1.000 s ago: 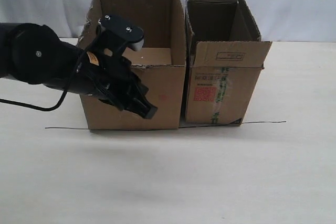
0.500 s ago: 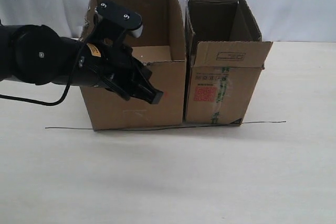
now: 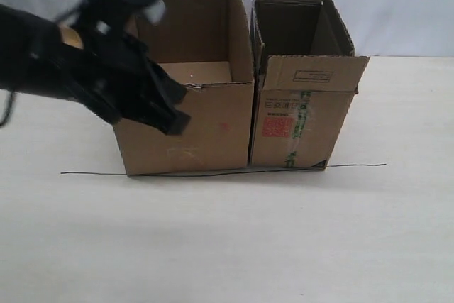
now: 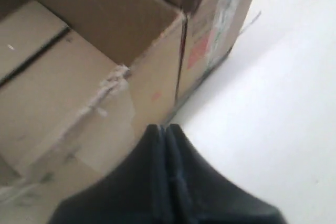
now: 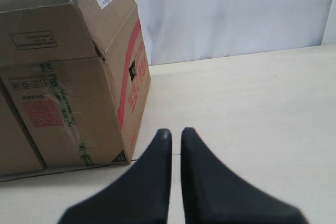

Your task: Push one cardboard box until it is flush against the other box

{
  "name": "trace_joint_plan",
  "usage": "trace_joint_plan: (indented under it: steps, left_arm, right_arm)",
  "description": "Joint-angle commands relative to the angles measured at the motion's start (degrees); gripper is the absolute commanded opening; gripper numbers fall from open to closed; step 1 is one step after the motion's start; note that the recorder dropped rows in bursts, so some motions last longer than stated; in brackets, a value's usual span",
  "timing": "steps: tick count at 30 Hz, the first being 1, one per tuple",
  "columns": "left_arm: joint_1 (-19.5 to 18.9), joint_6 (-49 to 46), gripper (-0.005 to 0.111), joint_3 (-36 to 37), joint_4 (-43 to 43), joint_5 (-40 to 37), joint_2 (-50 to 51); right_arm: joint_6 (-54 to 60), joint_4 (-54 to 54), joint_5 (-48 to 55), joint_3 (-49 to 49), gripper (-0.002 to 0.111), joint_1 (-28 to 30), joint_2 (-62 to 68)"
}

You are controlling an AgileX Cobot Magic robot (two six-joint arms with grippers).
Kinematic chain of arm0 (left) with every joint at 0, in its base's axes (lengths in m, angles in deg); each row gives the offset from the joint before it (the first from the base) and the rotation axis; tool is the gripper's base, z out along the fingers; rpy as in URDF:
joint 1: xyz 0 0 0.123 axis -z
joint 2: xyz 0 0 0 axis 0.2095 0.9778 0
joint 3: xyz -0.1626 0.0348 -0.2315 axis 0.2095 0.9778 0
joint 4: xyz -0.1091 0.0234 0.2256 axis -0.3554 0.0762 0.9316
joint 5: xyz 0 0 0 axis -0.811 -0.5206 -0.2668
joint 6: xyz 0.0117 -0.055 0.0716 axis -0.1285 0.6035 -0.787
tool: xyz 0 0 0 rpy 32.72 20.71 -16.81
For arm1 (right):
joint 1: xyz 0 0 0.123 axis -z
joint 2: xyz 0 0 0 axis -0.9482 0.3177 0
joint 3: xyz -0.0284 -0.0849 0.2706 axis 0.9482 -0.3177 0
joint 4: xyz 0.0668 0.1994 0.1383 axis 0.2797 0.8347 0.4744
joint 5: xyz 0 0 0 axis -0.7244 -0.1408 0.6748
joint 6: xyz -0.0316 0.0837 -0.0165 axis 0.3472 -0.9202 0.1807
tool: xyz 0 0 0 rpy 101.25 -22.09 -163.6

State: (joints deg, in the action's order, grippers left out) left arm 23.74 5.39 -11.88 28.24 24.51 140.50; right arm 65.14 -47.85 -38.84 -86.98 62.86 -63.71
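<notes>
Wide cardboard box (image 3: 213, 129) stands left of centre on the worktop (image 3: 227, 246), its right wall hard up to the other box (image 3: 301, 122). Only a thin dark seam shows between them at the front corner, and the rims look to meet higher up. Whether they touch along the whole depth cannot be told. Left hand (image 3: 167, 117) is blurred, fingers pressed together with nothing held, low before the wide box's front wall near its left side; contact with the cardboard cannot be judged. Right hand (image 5: 176, 132) hangs above bare worktop off the taller box's far side, well apart from it, fingers all but together with a thin slit between them, nothing gripped.

Main risk, as a judgement: both boxes look empty and light. A brush from the left arm against the torn rim or front wall would likely drag or twist the wide box and reopen the seam. A further shove rightward would likely carry both boxes along. The taller one, narrow and with upright flaps, seems the likelier to skew or rock.

Around them: a thin black line (image 3: 355, 166) runs across the worktop under the boxes' front edges, and a white backdrop (image 3: 397, 5) hangs behind. Nothing lies between the boxes; only the left arm crowds the wide box.
</notes>
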Motion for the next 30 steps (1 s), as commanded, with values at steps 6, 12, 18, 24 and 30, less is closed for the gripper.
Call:
trace_joint_plan:
  steps: [6,12,18,24,30]
  left_arm:
    - [-17.4,34.5,0.0,4.7,32.6,3.8,-31.5]
    - [-28.4,50.6,0.0,20.5,37.7,18.4,-38.4]
    - [-28.8,51.0,0.0,28.8,37.7,24.9,-37.2]
    - [-24.4,51.0,0.0,29.0,37.7,26.0,-37.4]
    - [-24.4,51.0,0.0,29.0,37.7,26.0,-37.4]
  right_arm:
    - [0.6,0.1,-0.5,-0.3,0.005,-0.2,-0.2]
    - [0.6,0.1,-0.5,-0.3,0.005,-0.2,-0.2]
    - [0.6,0.1,-0.5,-0.3,0.005,-0.2,-0.2]
    - [0.6,0.1,-0.5,-0.3,0.005,-0.2,-0.2]
    - [0.6,0.1,-0.5,-0.3,0.005,-0.2,-0.2]
